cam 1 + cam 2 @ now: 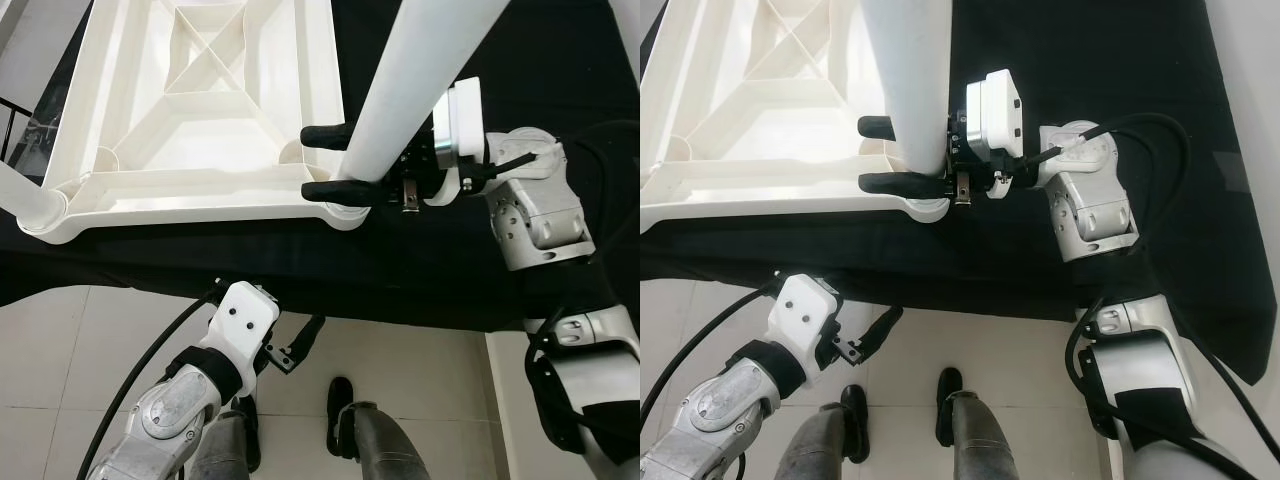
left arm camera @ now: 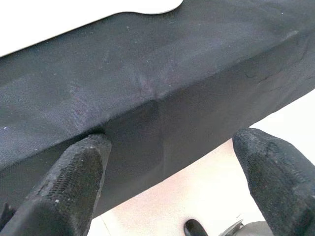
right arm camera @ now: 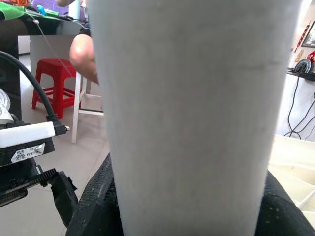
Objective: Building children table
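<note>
A white children's tabletop lies upside down on a black-covered surface. A white table leg stands upright at its near right corner socket. My right gripper is shut on the base of this leg, one black finger on each side. Another white leg stands at the near left corner. My left gripper hangs open below the front edge of the surface, holding nothing. Its fingertips face the black cloth.
The black cloth drapes over the front edge of the surface above a tiled floor. My feet stand close to that edge. Behind the leg are a red stool and part of a seated person.
</note>
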Controlling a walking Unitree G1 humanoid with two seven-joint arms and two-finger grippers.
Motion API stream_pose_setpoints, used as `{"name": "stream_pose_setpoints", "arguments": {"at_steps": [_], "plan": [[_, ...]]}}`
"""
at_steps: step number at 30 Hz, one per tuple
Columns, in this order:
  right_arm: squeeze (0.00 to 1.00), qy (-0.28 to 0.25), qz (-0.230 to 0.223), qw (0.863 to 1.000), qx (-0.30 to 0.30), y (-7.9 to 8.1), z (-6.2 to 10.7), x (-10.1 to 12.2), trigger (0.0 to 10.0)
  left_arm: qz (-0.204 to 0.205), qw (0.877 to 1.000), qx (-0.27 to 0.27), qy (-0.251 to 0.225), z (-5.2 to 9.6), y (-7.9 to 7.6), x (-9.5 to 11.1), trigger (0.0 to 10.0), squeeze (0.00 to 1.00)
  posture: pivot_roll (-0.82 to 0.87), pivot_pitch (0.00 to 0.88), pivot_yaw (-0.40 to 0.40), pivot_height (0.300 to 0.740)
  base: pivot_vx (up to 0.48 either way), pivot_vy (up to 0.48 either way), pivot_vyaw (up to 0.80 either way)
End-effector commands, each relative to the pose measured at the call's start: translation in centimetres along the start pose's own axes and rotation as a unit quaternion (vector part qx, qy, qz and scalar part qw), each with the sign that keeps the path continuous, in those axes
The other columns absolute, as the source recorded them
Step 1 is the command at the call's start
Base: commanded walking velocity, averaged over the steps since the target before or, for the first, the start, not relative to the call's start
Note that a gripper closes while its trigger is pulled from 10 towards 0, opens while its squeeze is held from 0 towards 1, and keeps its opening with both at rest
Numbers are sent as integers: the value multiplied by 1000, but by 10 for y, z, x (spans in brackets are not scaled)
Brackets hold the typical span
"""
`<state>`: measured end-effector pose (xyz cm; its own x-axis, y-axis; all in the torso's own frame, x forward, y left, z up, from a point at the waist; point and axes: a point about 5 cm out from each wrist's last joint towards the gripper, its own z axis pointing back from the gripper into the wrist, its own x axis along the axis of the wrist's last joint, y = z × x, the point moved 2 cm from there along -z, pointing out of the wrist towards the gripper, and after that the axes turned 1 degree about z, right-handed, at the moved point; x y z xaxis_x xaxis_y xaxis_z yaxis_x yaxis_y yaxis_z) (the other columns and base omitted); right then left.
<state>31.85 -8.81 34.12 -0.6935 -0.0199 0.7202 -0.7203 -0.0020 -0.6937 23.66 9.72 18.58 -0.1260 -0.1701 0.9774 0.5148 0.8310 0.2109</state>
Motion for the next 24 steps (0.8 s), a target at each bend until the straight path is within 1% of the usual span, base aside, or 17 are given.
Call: {"name": "stream_pose_setpoints", "arguments": {"at_steps": [1,3,4,6,7,9,10,12,13,14,16,21,22,23,24], "plan": [[0,2,-34,999,26,13,-8,-13,10000,-3,1000,-1,9,1,-2,-5,10000,0,94,426,-46,740,0,0,0],[0,-21,-47,999,3,6,-8,-8,10000,-4,1000,-1,9,1,-2,-5,10000,0,93,427,-47,740,0,0,0],[0,-21,-47,999,3,6,-8,-8,10000,-4,1000,-1,9,1,-2,-5,10000,0,93,427,-47,740,0,0,0],[0,-47,-70,996,-26,-3,-7,-2,10000,-4,1000,0,9,1,-2,-5,10000,0,89,429,-50,740,0,0,0],[0,-47,-70,996,-26,-3,-7,-2,10000,-4,1000,0,9,1,-2,-5,10000,0,89,429,-50,740,0,0,0],[0,-73,-94,991,-56,-14,-6,3,10000,-3,1000,0,9,1,-2,-5,10000,0,88,429,-51,740,0,0,0],[0,-73,-94,991,-56,-14,-6,3,10000,-3,1000,0,9,1,-2,-5,10000,0,88,429,-51,740,0,0,0],[0,-93,-113,987,-74,-22,-5,8,10000,-3,1000,1,9,0,-2,-5,10000,0,87,430,-52,740,0,0,0],[0,-94,-117,985,-82,-24,-5,8,10000,-3,1000,1,9,0,-2,-5,10000,0,87,430,-53,740,0,0,0],[0,-94,-117,985,-82,-24,-5,8,10000,-3,1000,1,9,0,-2,-5,10000,0,87,430,-53,740,0,0,0],[0,-82,-130,983,-103,-28,-6,4,10000,-3,1000,1,9,0,-2,-5,10000,0,87,432,-53,740,0,0,0],[0,-60,-131,984,-101,-27,-10,-1,10000,-3,1000,2,9,0,-2,-6,10000,0,87,432,-53,740,0,0,0],[0,-45,-129,986,-91,-25,-11,-4,10000,-3,1000,2,9,1,-2,-6,10000,0,88,433,-53,740,0,0,0],[0,-18,-129,989,-68,-17,-13,-12,10000,-3,1000,2,9,1,-2,-6,10000,0,88,433,-53,740,0,0,0],[0,-18,-129,989,-68,-17,-13,-12,10000,-3,1000,2,9,1,-2,-6,10000,0,88,433,-53,740,0,0,0]]}}
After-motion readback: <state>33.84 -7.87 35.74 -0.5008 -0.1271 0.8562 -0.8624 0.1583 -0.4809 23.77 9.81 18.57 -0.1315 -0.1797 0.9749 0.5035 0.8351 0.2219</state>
